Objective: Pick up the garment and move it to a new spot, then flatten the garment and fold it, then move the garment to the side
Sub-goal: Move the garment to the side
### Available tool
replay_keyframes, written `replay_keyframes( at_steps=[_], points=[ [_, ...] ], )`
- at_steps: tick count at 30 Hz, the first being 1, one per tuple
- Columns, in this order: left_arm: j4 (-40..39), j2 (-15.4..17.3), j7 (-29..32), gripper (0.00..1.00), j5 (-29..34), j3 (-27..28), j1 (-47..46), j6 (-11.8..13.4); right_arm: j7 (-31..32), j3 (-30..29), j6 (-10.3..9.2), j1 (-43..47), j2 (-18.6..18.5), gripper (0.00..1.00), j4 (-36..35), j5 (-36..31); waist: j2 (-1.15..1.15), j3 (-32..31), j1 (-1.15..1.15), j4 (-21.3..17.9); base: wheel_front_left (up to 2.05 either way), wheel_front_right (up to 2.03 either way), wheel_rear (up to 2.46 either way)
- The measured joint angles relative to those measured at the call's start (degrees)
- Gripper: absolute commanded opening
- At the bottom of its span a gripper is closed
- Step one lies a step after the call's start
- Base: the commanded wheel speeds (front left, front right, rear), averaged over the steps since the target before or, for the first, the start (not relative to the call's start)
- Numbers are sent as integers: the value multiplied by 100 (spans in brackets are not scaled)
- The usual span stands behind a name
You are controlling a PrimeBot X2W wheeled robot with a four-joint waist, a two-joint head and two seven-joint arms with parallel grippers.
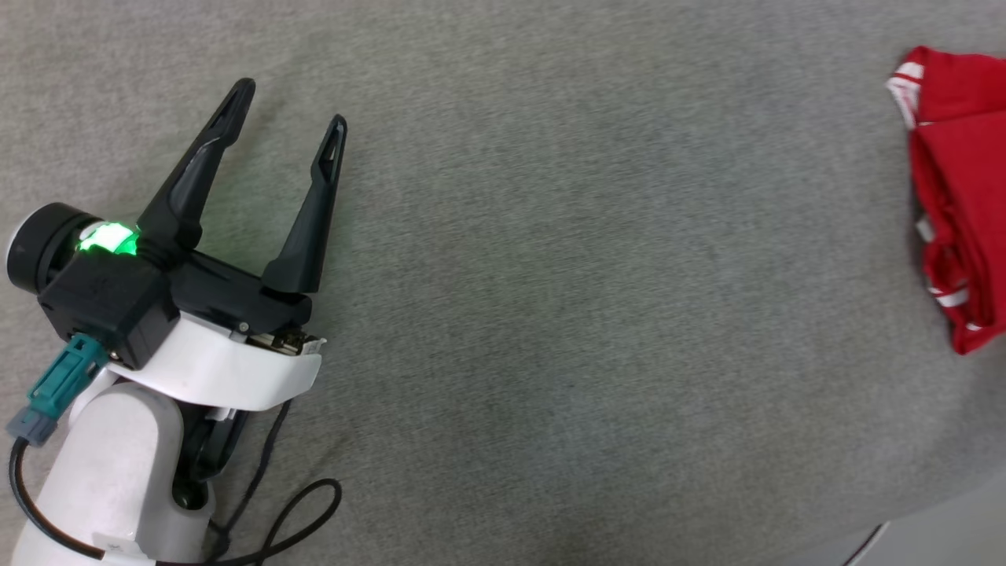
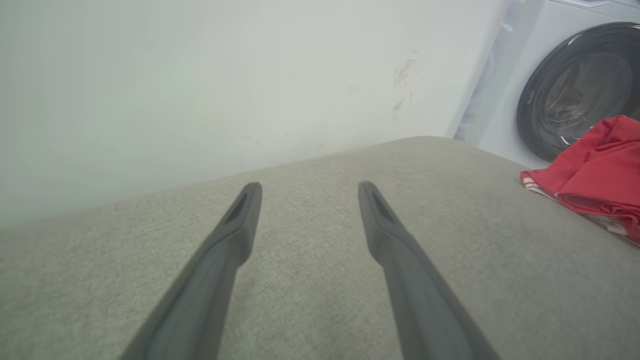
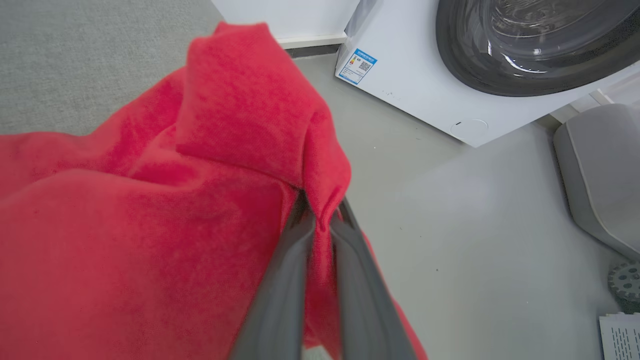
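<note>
setting: indoor laundry area, domestic in look.
- washing machine (image 3: pixel 410 100): white, front-loading, with a round dark glass door (image 3: pixel 530 45). it stands ahead and to the right of the right gripper (image 3: pixel 322 220), and ahead and far right of the left gripper (image 2: pixel 310 192).
- energy label (image 3: pixel 357 66): blue-edged sticker with a code square, on the machine's near corner, ahead of the right gripper's tips.
- floor (image 3: pixel 475 225): smooth, pale grey, below and right of the right gripper.
- wall (image 2: pixel 200 90): plain white, scuffed, straight ahead of the left gripper.
- padded surface (image 2: pixel 310 300): grey woven cloth, beneath the left gripper.
- the garment (image 2: pixel 595 170): red cloth on that surface, to the left gripper's right.
</note>
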Motion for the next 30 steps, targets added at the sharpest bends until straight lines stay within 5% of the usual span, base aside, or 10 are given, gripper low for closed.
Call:
replay_keyframes(
  at_steps=[7,8,9,10,11,22,30],
  points=[
    [-8,-1,-94,100,-16,-76,-99,-2,-290,-582,0,-83,178,0,410,-343,0,253,0,318,0,0,0],
    [10,1,-109,100,-16,-74,-99,-2,-355,-622,0,-88,201,25,458,-381,0,270,0,343,0,0,0],
    [30,1,-114,100,-20,-76,-99,-2,-435,-652,0,-91,229,25,502,-419,0,281,0,364,0,0,0],
    [46,2,-118,100,-34,-77,-99,-2,-522,-692,0,-100,266,87,550,-437,0,284,0,382,0,0,0],
    [64,7,-138,100,-42,-73,-99,0,-580,-713,0,-112,300,100,595,-456,0,276,-1,391,0,0,0],
    [405,-94,-309,100,-138,-100,108,91,-1673,-1104,0,-116,345,100,805,-840,0,-230,-1,463,0,0,0],
    [928,-374,-491,100,-294,-148,622,274,-2346,-689,-1,504,256,100,1013,-552,0,-974,-2,619,0,0,0]
  ],
)
